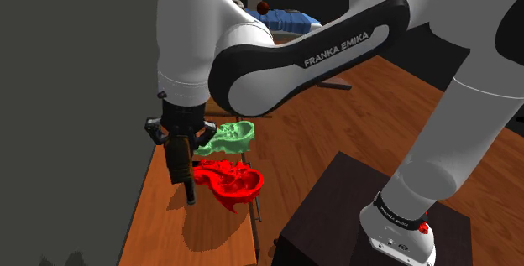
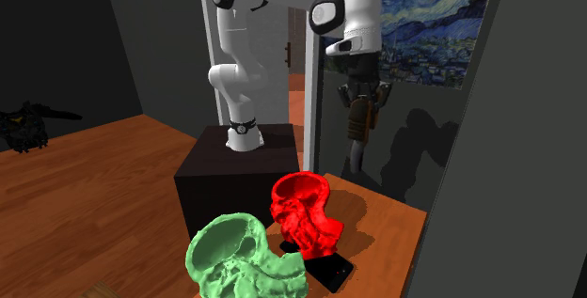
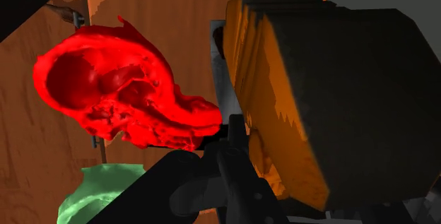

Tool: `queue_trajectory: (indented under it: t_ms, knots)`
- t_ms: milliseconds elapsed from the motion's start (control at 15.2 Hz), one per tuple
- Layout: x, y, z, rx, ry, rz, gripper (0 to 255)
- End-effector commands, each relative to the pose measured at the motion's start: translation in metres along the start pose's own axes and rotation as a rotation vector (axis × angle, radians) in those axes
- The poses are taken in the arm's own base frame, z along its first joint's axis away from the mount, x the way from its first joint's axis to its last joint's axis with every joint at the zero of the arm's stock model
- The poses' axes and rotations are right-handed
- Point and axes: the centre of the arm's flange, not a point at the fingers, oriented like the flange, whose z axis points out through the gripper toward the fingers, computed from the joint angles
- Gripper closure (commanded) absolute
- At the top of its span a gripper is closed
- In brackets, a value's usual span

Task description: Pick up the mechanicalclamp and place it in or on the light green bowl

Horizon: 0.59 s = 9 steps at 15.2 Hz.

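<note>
My gripper (image 1: 175, 141) is shut on the mechanical clamp (image 1: 180, 170), an orange and black tool that hangs down from the fingers above the wooden table (image 1: 168, 231). In the second exterior view the clamp (image 2: 356, 129) hangs from the gripper (image 2: 361, 99), well above the tabletop. The light green bowl (image 1: 227, 138) has an irregular rim and stands just to the shoulder view's right of the gripper. A red bowl (image 1: 229, 182) stands nearer the stand. In the wrist view the clamp (image 3: 311, 95) looms close, beside the red bowl (image 3: 120, 92) and the green bowl (image 3: 92, 196).
A grey wall (image 1: 67, 122) runs close along the table on the shoulder view's left. A flat black object (image 2: 327, 270) lies on the table by the red bowl (image 2: 303, 213) and the green bowl (image 2: 243, 260). The black stand (image 2: 226, 179) adjoins the table.
</note>
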Motion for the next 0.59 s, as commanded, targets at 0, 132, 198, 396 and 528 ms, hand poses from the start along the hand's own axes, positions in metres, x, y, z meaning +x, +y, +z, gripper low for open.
queue_trajectory:
  t_ms: [0,132,198,396,528]
  knots:
    - [0.002,-0.002,-0.01,0.0,0.0,0.0,255]
    - [0.004,-0.004,-0.02,0.0,0.0,0.0,255]
    - [0.004,-0.005,-0.025,0.0,0.0,0.0,255]
    - [0.018,-0.003,-0.033,0.0,0.0,0.0,255]
    - [0.043,0.004,-0.036,0.0,0.0,0.0,255]
